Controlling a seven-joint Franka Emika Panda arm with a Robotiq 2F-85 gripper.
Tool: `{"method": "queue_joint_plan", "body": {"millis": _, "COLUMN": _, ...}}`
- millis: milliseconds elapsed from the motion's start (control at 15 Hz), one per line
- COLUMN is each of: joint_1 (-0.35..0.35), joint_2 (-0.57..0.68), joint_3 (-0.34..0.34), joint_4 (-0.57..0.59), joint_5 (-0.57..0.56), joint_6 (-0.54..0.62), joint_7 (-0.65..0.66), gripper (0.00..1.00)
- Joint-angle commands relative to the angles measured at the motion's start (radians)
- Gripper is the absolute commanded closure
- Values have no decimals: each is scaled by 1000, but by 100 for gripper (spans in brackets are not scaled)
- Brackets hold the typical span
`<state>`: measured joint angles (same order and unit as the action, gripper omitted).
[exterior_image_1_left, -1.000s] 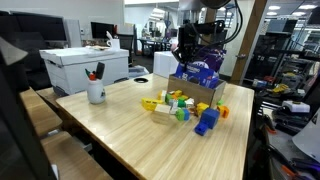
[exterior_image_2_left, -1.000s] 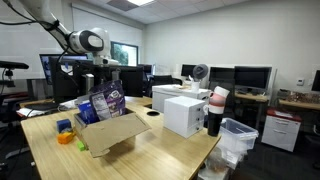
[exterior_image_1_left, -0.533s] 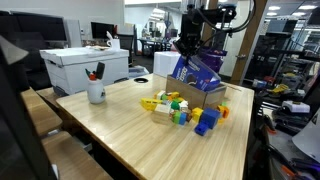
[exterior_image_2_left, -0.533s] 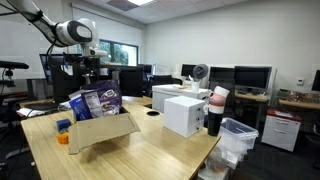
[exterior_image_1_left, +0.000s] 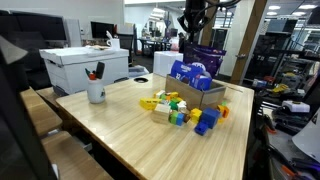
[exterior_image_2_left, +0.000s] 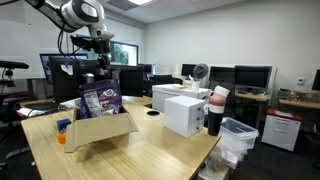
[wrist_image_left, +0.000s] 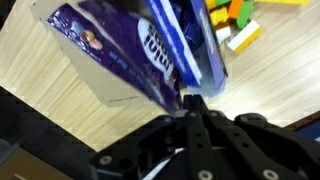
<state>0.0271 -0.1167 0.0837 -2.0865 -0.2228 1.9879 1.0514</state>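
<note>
My gripper (wrist_image_left: 192, 100) is nearly shut and empty above a purple and blue snack bag (wrist_image_left: 150, 50), which is well below the fingers in the wrist view. In both exterior views the gripper (exterior_image_1_left: 195, 32) (exterior_image_2_left: 101, 72) is high above an open cardboard box (exterior_image_1_left: 203, 96) (exterior_image_2_left: 100, 131). The bag (exterior_image_1_left: 207, 58) (exterior_image_2_left: 100, 100) sits inside the box. A blue carton also stands inside the box.
Coloured toy blocks (exterior_image_1_left: 175, 108) (wrist_image_left: 238, 20) lie on the wooden table (exterior_image_1_left: 120, 125) beside the box. A white mug with pens (exterior_image_1_left: 96, 92) and a white carton (exterior_image_1_left: 85, 65) (exterior_image_2_left: 185, 112) stand further off. A stack of cups (exterior_image_2_left: 216, 108) stands at the table edge, with a bin (exterior_image_2_left: 238, 140) below it.
The gripper has risen above the box, leaving the purple bag inside. The box and some blocks have shifted a little.
</note>
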Motion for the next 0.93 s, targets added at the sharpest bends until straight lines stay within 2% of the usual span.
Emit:
{"method": "queue_joint_plan", "body": {"millis": 0, "joint_1": -59, "joint_2": 150, "joint_3": -66, "joint_4": 211, "joint_5": -16, "joint_6": -71, "joint_7": -88, "gripper": 96}}
{"method": "queue_joint_plan", "body": {"millis": 267, "joint_1": -85, "joint_2": 286, "joint_3": -132, "joint_4": 409, "joint_5": 18, "joint_6": -114, "joint_7": -185, "gripper": 95}}
{"method": "queue_joint_plan", "body": {"millis": 333, "joint_1": -87, "joint_2": 309, "joint_3": -143, "joint_4": 441, "joint_5": 22, "joint_6": -119, "joint_7": -199, "gripper": 71}}
{"method": "queue_joint_plan", "body": {"millis": 533, "joint_1": -86, "joint_2": 351, "joint_3": -159, "joint_4": 503, "joint_5": 67, "joint_6": -147, "joint_7": -236, "gripper": 65}}
{"method": "queue_joint_plan", "body": {"millis": 867, "joint_1": -91, "joint_2": 331, "joint_3": -154, "joint_4": 484, "joint_5": 167, "joint_6": -171, "joint_7": -389, "gripper": 37}}
